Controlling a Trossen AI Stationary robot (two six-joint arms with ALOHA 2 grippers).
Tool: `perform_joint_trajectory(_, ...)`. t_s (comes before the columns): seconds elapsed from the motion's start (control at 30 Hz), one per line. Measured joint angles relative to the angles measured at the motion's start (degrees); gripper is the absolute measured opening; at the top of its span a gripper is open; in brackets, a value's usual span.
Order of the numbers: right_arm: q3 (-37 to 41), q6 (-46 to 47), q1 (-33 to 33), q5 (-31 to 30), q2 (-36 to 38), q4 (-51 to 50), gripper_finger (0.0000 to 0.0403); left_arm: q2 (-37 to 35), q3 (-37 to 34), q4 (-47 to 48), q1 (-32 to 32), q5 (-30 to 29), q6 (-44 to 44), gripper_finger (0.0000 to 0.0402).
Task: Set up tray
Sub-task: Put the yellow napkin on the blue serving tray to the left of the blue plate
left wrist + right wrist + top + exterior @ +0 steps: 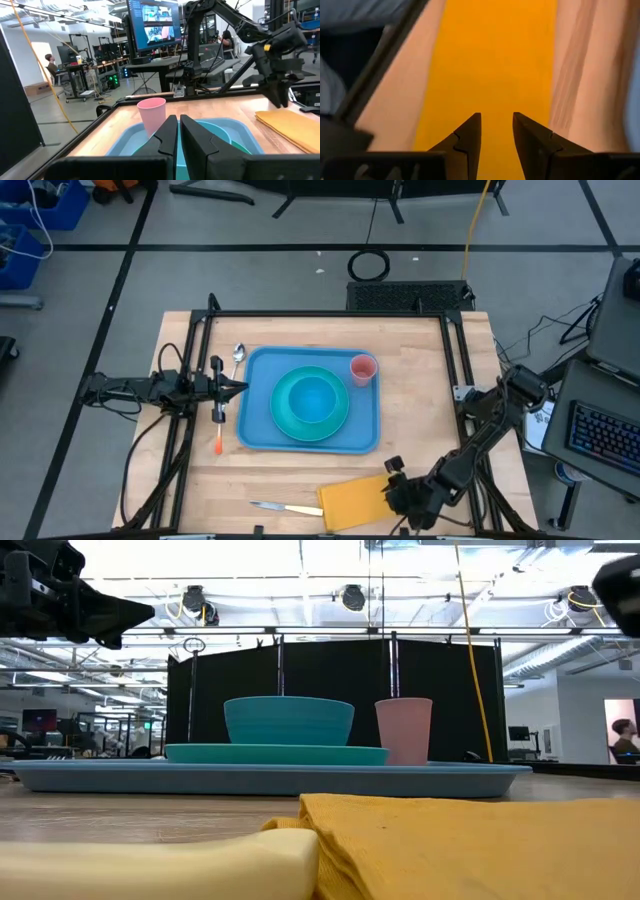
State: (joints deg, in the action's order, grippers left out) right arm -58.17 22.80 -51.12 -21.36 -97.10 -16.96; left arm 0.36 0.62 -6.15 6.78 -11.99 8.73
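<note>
High view shows the tray (258, 430) at the middle of the table (420, 390), already carrying a turquoise plate (338, 420) with a bowl (312, 396) on it and a pink cup (362, 369) in its far right corner. Still off it are a spoon (238, 356) and an orange-handled utensil (218, 438) just beside its left rim, plus a knife (285, 507) and yellow napkin (352, 502) near the front edge. The left gripper (240, 387) hovers clenched and empty at the left rim; the right gripper (496, 131) hangs parted over the napkin, grasping nothing, so the setting looks roughly half done.

One tray (262, 430); one plate (285, 416); one bowl (313, 397); one cup (362, 369).
</note>
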Motion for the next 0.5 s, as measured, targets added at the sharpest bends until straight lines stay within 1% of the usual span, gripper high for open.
perform_joint_trajectory(0.1,0.02,-0.06,-1.04,-2.79,-0.06,3.41,0.0105,-0.01,0.0,0.02,-0.02,0.0,0.0,0.0026)
perform_joint_trajectory(0.2,0.0,-0.07,-1.25,-3.48,-0.48,8.01,0.0105,0.0,0.0,0.02,0.0,0.0,0.0,0.0026)
perform_joint_trajectory(0.33,-0.1,-0.94,-2.08,-4.11,-3.57,14.5,0.0105,0.0,0.0,0.0,0.0,0.0,0.0,0.0026)
perform_joint_trajectory(0.43,-0.13,0.51,-3.13,-4.2,-5.62,14.16,0.0105,0.0,0.0,0.01,-0.01,-0.01,0.0,0.0026)
perform_joint_trajectory(0.5,-0.15,1.7,-3.92,-5.36,-6.16,14.6,0.0105,0.0,0.0,-0.01,-0.01,0.0,0.0,0.0026)
